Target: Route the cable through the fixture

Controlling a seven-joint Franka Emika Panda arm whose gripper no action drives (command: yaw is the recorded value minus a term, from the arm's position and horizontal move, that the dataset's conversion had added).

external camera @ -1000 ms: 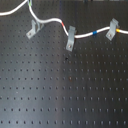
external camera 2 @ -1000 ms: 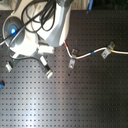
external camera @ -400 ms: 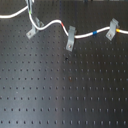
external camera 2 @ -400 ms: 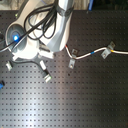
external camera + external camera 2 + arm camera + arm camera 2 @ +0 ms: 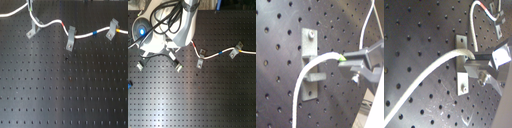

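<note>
Legible text: none in any view.
Board (image 5: 64, 95): plain hole grid, no markings.
Cable (image 5: 85, 36): coloured bands only, no lettering.

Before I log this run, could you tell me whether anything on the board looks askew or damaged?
Nothing stands out: the cable drapes slackly across three grey clips, and none looks bent or broken.

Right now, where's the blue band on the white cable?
In the first exterior view, the blue band sits on the thin white cable between the middle grey metal clip and the clip at the first exterior view's right.
</note>
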